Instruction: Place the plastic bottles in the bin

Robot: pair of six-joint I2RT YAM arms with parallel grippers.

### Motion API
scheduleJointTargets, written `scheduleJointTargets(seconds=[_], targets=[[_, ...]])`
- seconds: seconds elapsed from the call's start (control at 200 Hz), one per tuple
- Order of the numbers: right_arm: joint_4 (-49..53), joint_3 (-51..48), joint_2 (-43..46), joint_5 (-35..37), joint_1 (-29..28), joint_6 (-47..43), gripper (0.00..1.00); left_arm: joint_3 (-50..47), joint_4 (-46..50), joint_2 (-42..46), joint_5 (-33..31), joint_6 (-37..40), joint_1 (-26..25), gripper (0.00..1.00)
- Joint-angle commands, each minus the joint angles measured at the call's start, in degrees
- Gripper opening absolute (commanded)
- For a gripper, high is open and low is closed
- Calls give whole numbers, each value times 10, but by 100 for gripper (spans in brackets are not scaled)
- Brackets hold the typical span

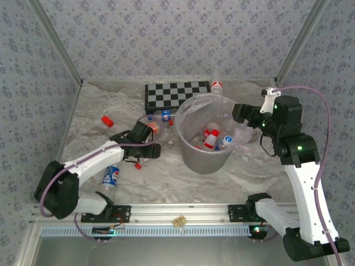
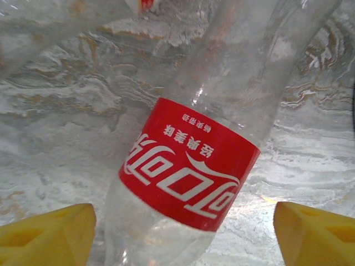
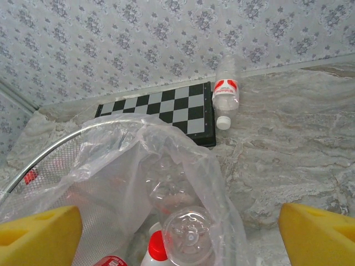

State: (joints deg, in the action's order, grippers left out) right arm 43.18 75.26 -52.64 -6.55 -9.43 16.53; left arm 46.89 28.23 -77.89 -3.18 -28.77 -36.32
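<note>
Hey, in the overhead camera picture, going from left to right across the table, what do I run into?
blue-labelled bottle lying flat → left gripper, open over a red-labelled bottle → bin with bottles inside → right gripper, open at the bin's right rim.

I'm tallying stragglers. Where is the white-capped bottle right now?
In the right wrist view the white-capped bottle lies by the back wall, at the right end of the checkerboard, beyond the bin.
</note>
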Motion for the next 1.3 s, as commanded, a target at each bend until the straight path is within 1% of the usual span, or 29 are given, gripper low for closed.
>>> scheduleJointTargets(seconds=[0.0,0.085,0.145,0.31,0.505,0.625,0.665,0.695,0.76,0.79,0.84,0.89,1.035,1.184,1.204,1.294], targets=[[-3,-1,-6,-20,9,5,93,-5,-38,-25,24,5,2,79],[-15,3,-14,-23,9,4,93,-4,-38,-38,23,6,1,71],[-20,2,-17,-30,9,8,93,-5,-39,-38,24,5,1,64],[-22,7,-22,-40,10,15,92,0,-20,-4,11,9,1,45],[-34,21,-40,-79,12,21,92,26,24,45,-8,17,2,39],[-43,35,-57,-106,9,28,91,26,28,86,-9,12,2,39],[-45,38,-60,-109,7,30,91,22,25,94,-13,12,2,41],[-47,39,-63,-109,6,31,91,20,25,95,-16,12,2,47],[-52,37,-67,-111,4,35,91,16,24,82,-17,13,2,69],[-54,36,-68,-113,3,36,91,15,22,72,-13,14,1,77],[-53,33,-69,-116,0,38,91,12,13,55,-2,13,1,84],[-50,33,-68,-116,-1,39,91,8,1,37,6,10,1,87],[-31,38,-61,-107,-2,33,91,-6,-43,-6,16,8,0,87],[-20,38,-52,-97,-2,28,92,-14,-66,-46,19,2,-1,74],[-20,39,-52,-96,-2,27,92,-14,-67,-48,18,1,-1,70],[-20,40,-54,-100,-2,28,92,-14,-65,-49,12,-3,-1,63]])
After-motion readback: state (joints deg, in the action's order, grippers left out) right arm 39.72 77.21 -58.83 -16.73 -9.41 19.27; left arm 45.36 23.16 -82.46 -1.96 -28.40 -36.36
